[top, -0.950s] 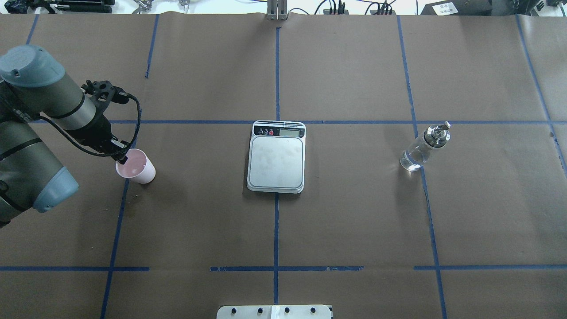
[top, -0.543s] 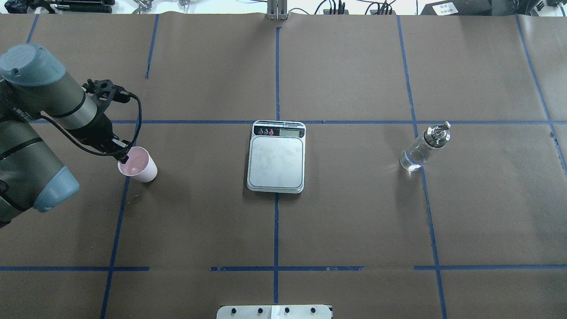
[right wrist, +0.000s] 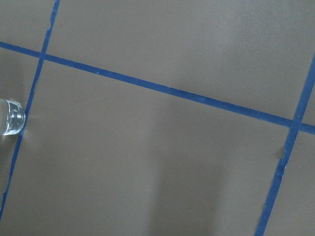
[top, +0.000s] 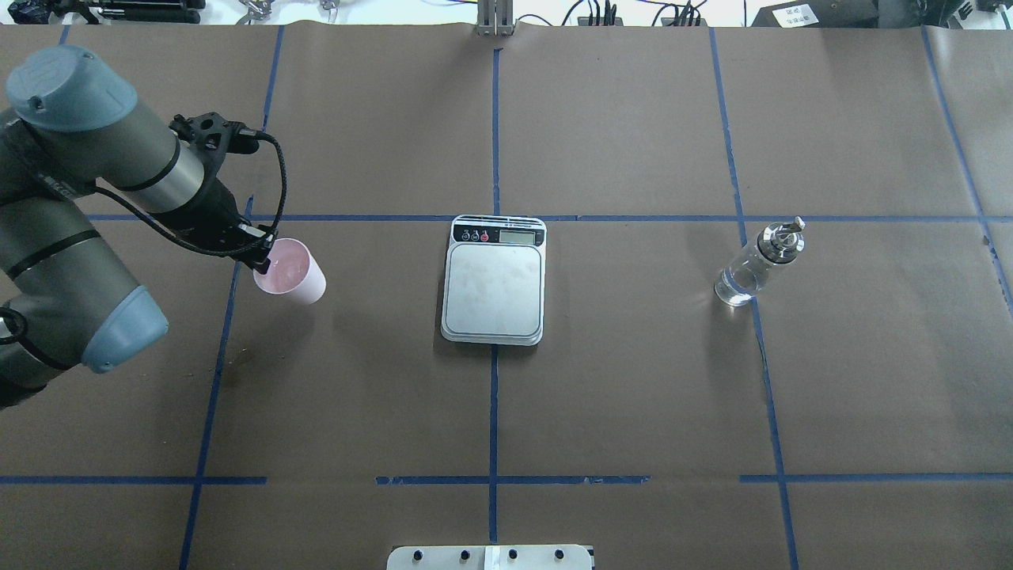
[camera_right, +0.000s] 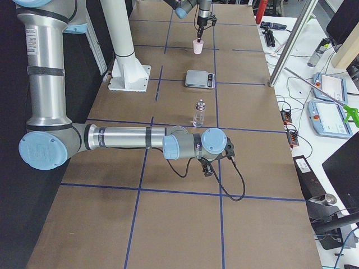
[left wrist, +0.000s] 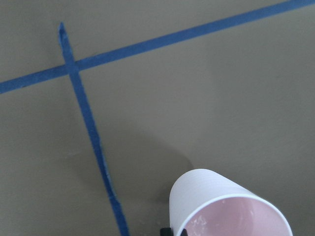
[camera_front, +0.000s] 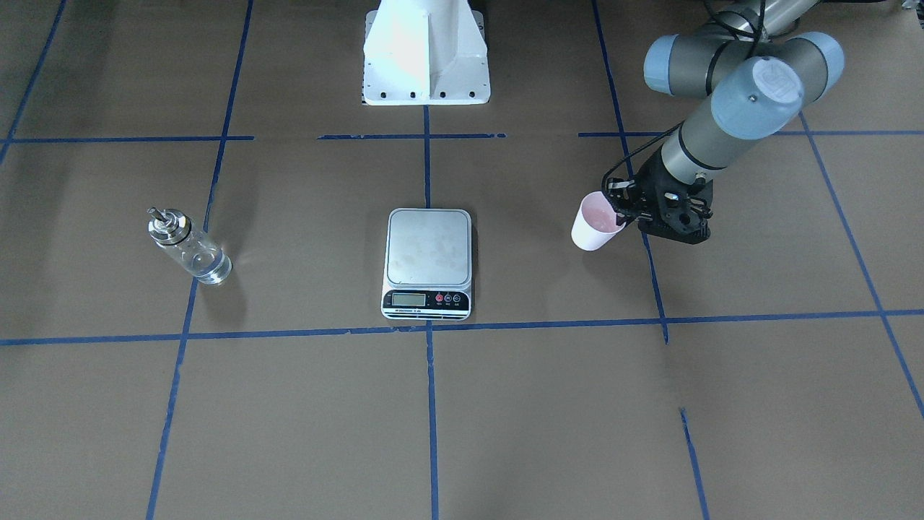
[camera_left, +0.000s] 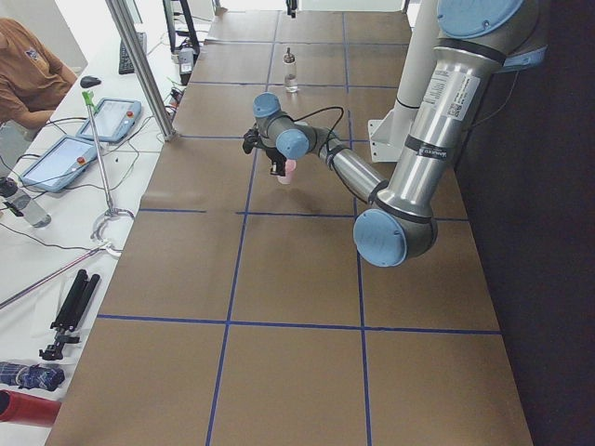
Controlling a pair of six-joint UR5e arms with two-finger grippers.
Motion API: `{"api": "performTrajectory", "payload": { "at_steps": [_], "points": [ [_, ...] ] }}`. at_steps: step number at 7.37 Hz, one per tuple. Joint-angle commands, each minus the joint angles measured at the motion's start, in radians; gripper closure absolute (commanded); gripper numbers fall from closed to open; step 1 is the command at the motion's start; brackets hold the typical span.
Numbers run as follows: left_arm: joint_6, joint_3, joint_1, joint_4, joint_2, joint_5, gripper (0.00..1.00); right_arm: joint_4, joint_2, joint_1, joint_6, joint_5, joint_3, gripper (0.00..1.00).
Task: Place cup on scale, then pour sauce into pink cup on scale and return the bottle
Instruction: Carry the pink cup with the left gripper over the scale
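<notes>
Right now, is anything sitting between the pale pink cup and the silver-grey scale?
No. In the overhead view only bare brown paper lies between the pale pink tapered cup and the flat silver-grey digital scale.

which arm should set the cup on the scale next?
Left. The left gripper already holds the cup by its rim, off to the left of the scale, whose platform is bare. The right arm shows clearly only in the right side view, low over the table on the near side of the bottle.

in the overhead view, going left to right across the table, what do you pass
left gripper gripping the cup's rim → cup → scale → bottle
</notes>
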Motion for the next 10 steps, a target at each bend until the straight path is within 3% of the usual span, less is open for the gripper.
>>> {"api": "performTrajectory", "payload": {
  "at_steps": [1, 4, 6, 8, 10],
  "points": [
    [-0.222, 0.020, 0.120, 0.001, -0.132, 0.118, 1.00, 0.000, 0.000, 0.000, 0.002, 0.009, 0.009, 0.00],
    [-0.349, 0.121, 0.159, 0.003, -0.297, 0.143, 1.00, 0.000, 0.000, 0.000, 0.002, 0.011, 0.013, 0.00],
    [-0.352, 0.126, 0.178, 0.003, -0.311, 0.188, 1.00, 0.000, -0.001, 0.000, 0.004, 0.011, 0.020, 0.00],
    [-0.387, 0.217, 0.199, 0.004, -0.402, 0.220, 1.00, 0.000, -0.003, 0.000, 0.004, 0.011, 0.026, 0.00],
    [-0.389, 0.244, 0.203, 0.006, -0.424, 0.255, 1.00, 0.000, -0.004, 0.000, 0.002, 0.011, 0.026, 0.00]
  ]
}}
